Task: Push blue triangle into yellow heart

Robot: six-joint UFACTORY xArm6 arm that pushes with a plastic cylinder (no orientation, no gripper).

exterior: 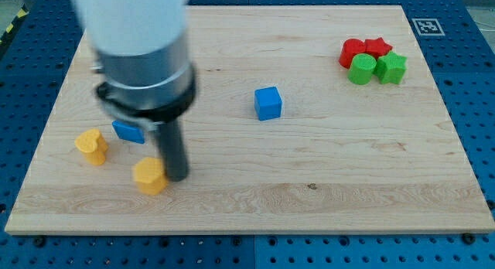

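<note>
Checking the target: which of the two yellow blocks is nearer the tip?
The yellow block at the view's bottom, right beside my tip. The other yellow block sits farther toward the view's left.

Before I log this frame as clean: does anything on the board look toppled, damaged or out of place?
Nothing stands out. Every block lies flat on the wooden board. My tip sits beside a yellow block, with the blue triangle just above.
</note>
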